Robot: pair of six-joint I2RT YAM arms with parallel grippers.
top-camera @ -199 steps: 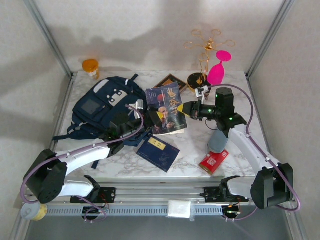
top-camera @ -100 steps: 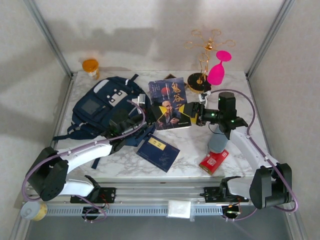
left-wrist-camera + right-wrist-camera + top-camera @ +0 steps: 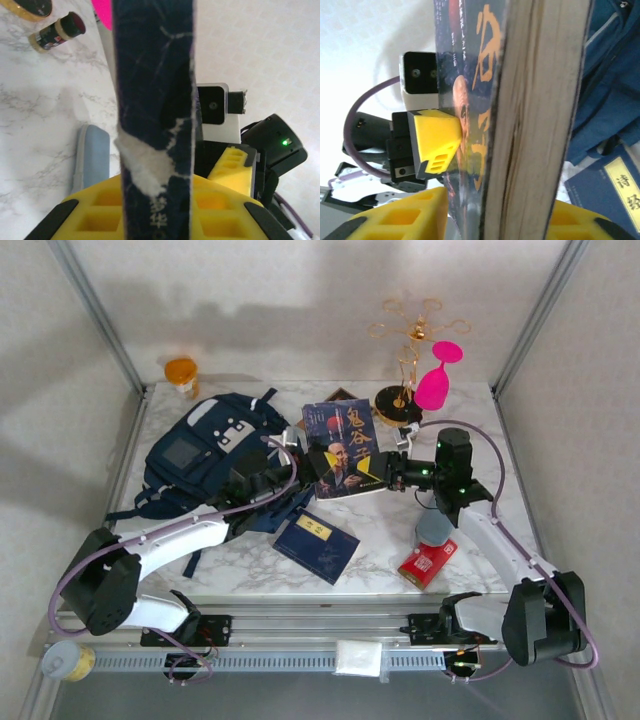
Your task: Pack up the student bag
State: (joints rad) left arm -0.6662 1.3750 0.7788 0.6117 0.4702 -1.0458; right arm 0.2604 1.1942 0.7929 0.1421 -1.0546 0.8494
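Observation:
A dark blue book with a portrait on its cover is held upright above the table, just right of the student bag. The bag is a navy backpack lying flat at the left. My left gripper is shut on the book's left edge; in the left wrist view the worn spine stands between that gripper's yellow fingers. My right gripper is closing on the right edge. In the right wrist view, that gripper's fingers straddle the page block. The bag's fabric lies beyond it.
A second blue book lies flat in front of the bag. A red box and a grey-blue case sit under the right arm. An orange cup, a pink goblet and a gold stand line the back edge.
The book has risen more upright and shifted slightly right. The right gripper opened, moved back along the book's right edge and is closing on it again. The left gripper kept its hold.

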